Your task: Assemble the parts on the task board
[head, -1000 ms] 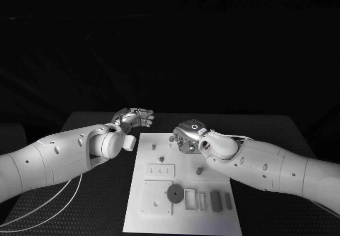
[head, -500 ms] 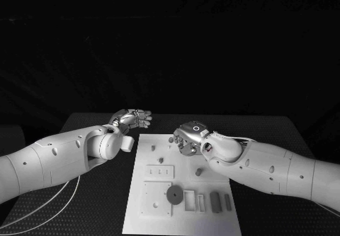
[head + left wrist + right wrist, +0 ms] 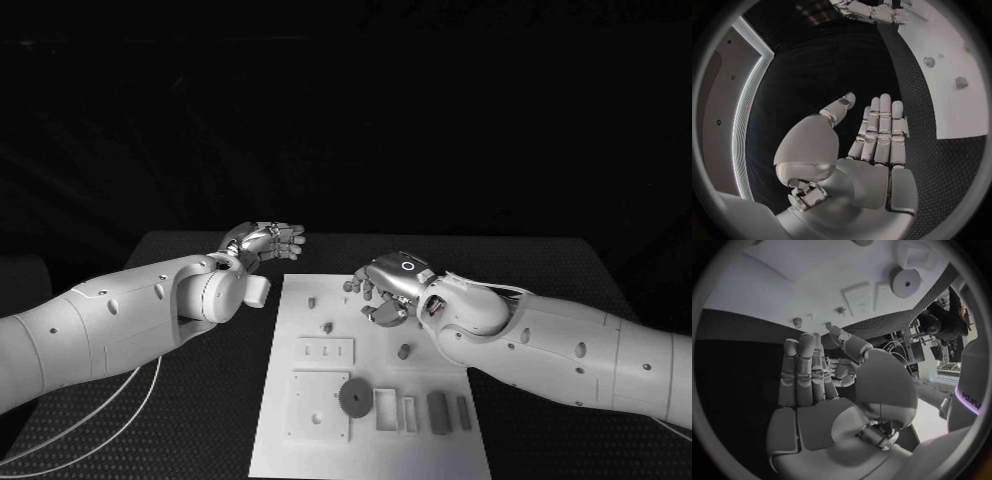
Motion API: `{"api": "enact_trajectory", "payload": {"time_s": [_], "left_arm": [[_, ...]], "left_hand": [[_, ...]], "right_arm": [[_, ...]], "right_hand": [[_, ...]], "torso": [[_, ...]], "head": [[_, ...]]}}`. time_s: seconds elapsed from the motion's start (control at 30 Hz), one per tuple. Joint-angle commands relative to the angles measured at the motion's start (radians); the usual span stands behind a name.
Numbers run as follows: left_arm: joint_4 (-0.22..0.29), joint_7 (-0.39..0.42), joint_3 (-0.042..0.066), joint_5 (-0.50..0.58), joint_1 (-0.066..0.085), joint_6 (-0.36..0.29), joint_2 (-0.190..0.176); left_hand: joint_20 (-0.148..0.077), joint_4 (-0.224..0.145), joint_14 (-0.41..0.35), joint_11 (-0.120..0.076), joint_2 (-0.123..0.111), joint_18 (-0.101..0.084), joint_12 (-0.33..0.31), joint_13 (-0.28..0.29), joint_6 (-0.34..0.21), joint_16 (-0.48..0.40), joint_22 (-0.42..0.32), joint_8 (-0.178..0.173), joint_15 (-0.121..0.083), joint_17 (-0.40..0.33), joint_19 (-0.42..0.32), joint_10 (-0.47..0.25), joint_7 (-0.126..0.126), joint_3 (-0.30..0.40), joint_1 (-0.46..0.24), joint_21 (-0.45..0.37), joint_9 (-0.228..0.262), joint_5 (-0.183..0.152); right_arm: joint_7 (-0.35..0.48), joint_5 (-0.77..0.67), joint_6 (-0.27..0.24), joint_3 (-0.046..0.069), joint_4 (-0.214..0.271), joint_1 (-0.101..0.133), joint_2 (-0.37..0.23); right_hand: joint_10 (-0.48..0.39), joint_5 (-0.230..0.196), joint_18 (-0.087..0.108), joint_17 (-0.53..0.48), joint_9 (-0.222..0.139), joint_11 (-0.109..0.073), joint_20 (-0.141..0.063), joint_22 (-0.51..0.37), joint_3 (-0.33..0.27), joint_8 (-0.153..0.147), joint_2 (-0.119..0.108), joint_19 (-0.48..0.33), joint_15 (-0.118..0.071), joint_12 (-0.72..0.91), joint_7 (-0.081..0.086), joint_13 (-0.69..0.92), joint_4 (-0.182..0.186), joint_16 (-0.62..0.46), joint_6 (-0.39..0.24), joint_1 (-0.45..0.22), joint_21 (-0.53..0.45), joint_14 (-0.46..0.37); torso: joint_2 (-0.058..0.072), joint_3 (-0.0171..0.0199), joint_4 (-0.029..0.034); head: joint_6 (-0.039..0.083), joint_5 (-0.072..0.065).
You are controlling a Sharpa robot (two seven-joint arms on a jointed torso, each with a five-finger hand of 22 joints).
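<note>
Robotics lab: black table [image 3: 548, 262], white task board [image 3: 368, 440] (dark surroundings)

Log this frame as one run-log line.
left robot hand: open, beside task board | right robot hand: open, above board's far end | gear: on board

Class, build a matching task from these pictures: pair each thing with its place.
Things:
1. left robot hand
2. right robot hand
3. round toothed disc
4. task board

Places:
A. over the board's far end
B. on the board's near part
C. beyond the board's far left corner, above black table
D. middle of the table

Pairs: 1-C, 2-A, 3-B, 4-D
</note>
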Motion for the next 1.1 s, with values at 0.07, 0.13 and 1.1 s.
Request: {"api": "enact_trajectory", "payload": {"time_s": [0.07, 0.13, 1.1], "left_arm": [[-0.014, 0.014, 0.001, -0.003, 0.000, 0.009, 0.008], [-0.026, 0.014, 0.000, -0.003, -0.003, 0.010, 0.013], [-0.146, 0.019, 0.000, -0.002, -0.056, 0.023, 0.051]], "left_hand": [[0.001, -0.003, -0.004, 0.004, 0.001, 0.010, -0.005, 0.002, -0.002, -0.003, 0.021, -0.003, 0.003, 0.001, -0.009, -0.001, 0.000, 0.002, -0.002, 0.005, 0.000, 0.000], [0.001, -0.003, -0.004, 0.004, 0.001, 0.010, -0.005, 0.002, -0.002, -0.003, 0.021, -0.003, 0.003, 0.002, -0.009, -0.001, 0.000, 0.002, -0.002, 0.005, 0.000, 0.000], [0.001, -0.003, -0.005, 0.003, 0.004, 0.010, -0.005, 0.002, -0.002, -0.004, 0.021, -0.003, 0.003, 0.002, -0.009, -0.001, -0.001, 0.002, -0.003, 0.006, 0.000, -0.001]], "right_arm": [[0.063, 0.090, 0.037, 0.000, 0.046, 0.004, -0.035], [0.072, 0.105, 0.061, 0.000, 0.081, 0.005, -0.059], [0.103, 0.034, 0.124, -0.095, 0.294, -0.053, -0.134]], "right_hand": [[-0.069, -0.006, 0.014, 0.009, -0.005, 0.024, 0.004, 0.008, -0.077, -0.017, -0.006, -0.023, 0.026, -0.034, -0.018, -0.022, -0.004, 0.013, -0.042, -0.026, 0.004, -0.013], [-0.116, -0.004, 0.014, 0.015, -0.004, 0.039, 0.009, 0.011, -0.136, -0.018, -0.005, -0.040, 0.039, -0.032, -0.018, -0.042, -0.003, 0.020, -0.056, -0.042, 0.001, -0.032], [-0.088, -0.001, 0.014, 0.045, 0.003, 0.032, 0.000, 0.024, -0.241, 0.023, 0.025, -0.030, 0.033, -0.011, 0.005, -0.096, -0.001, 0.126, -0.001, -0.008, 0.040, -0.051]], "torso": [[-0.007, -0.0007, -0.0063], [-0.010, -0.0011, -0.0099], [-0.068, 0.0103, -0.0428]], "head": [[-0.002, 0.003], [-0.002, 0.006], [-0.055, 0.054]]}}
